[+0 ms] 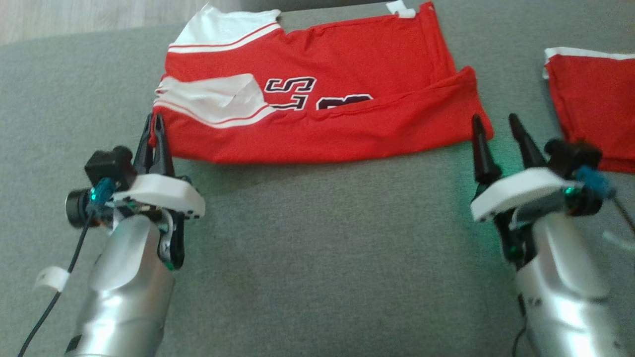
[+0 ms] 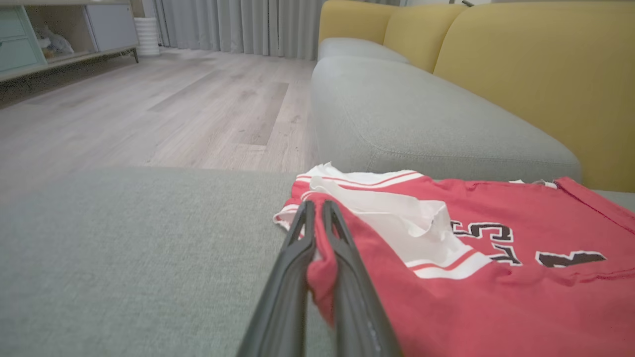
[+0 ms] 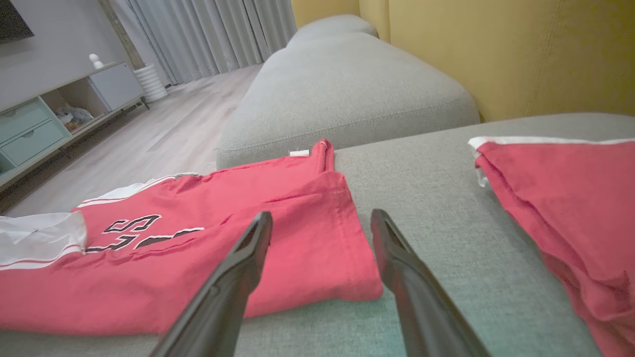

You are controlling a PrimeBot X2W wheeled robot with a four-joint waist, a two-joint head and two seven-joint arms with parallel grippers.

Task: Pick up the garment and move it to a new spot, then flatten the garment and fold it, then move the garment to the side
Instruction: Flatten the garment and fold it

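You have the red garment (image 1: 317, 124) lying folded at upper centre of the head view, on the grey cushion (image 1: 307, 238). Your left pincer (image 1: 154, 119) is clamped on its lower-left corner, cloth bunched between the fingers. Your right pincer (image 1: 494, 119) stands wide at the lower-right corner, gripping nothing. A second red garment (image 1: 595, 99) lies apart at the right edge.

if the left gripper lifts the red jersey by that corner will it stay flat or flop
Probably flops: the red jersey is thin cloth, folded and creased, bunching in the shut left gripper. Held by one corner, the rest would likely hang and drag on the grey cushion. It looks light, so the pinch should hold.
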